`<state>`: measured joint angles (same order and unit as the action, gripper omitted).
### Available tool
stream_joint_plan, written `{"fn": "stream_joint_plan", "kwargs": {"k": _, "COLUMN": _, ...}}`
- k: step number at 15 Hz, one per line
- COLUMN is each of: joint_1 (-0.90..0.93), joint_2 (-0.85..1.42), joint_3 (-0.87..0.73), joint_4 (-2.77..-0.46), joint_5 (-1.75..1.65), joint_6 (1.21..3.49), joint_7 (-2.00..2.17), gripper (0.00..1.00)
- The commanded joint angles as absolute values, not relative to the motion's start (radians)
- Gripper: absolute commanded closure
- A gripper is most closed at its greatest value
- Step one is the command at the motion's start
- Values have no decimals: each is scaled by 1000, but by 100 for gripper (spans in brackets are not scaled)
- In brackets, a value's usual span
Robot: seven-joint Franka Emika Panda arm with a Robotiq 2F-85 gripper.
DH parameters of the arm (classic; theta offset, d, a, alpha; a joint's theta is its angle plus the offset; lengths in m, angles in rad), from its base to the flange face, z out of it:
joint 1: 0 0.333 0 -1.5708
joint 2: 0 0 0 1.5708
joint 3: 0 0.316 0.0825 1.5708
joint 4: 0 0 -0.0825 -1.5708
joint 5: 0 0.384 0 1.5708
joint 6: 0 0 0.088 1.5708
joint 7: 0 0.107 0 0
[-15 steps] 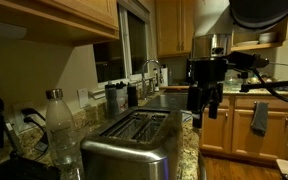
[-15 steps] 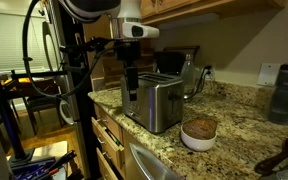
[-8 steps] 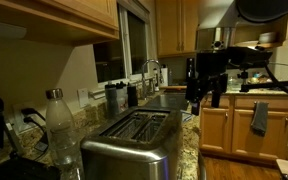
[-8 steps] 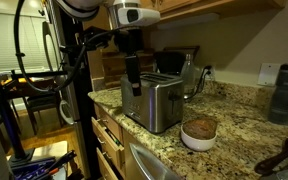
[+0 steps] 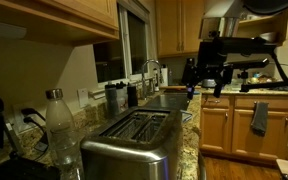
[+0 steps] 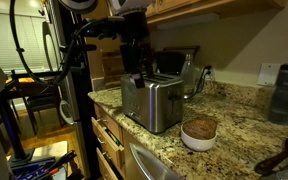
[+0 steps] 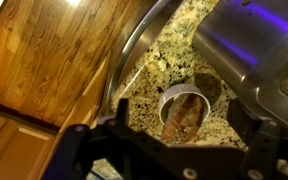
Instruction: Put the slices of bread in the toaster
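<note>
The shiny steel toaster [image 5: 134, 137] stands on the granite counter near its edge, with both top slots dark; it shows in both exterior views [image 6: 152, 102] and at the upper right of the wrist view [image 7: 254, 40]. Brown slices of bread [image 7: 184, 115] stand in a white bowl [image 7: 169, 95] on the counter beside the toaster, also seen in an exterior view [image 6: 199, 128]. My gripper [image 5: 204, 86] hangs in the air past the toaster's end [image 6: 134, 78]. In the wrist view its fingers [image 7: 174, 150] are spread wide, open and empty, above the bowl.
A clear plastic bottle [image 5: 59, 125] stands beside the toaster. A sink [image 5: 164, 100] lies further along the counter. A dark container [image 6: 284, 95] stands at the far right. The counter edge drops to a wooden floor [image 7: 54, 50].
The gripper has risen from beside the toaster and tilted up from pointing straight down. Toaster, bowl and bread have not moved.
</note>
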<state>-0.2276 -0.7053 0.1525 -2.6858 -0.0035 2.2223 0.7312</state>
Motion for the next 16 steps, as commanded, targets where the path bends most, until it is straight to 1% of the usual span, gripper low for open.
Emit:
{"fn": "stream_joint_plan", "kwargs": {"k": 1, "joint_1": -268, "joint_2": -712, "joint_3": 192, "joint_4": -2712, "joint_5": -34, "joint_6": 2309, "joint_7": 871, "gripper": 0}}
{"fn": "stream_joint_plan", "kwargs": {"k": 7, "joint_1": -317, "joint_2": -609, "joint_3": 226, "joint_4": -2704, "joint_5": -85, "joint_6": 2453, "joint_7": 1054, "gripper": 0}}
{"fn": "stream_joint_plan", "kwargs": {"k": 16, "joint_1": -333, "joint_2": -408, "joint_3": 214, "joint_4": -2654, "joint_5": -179, "joint_6": 2613, "joint_7": 1172, "gripper": 0}}
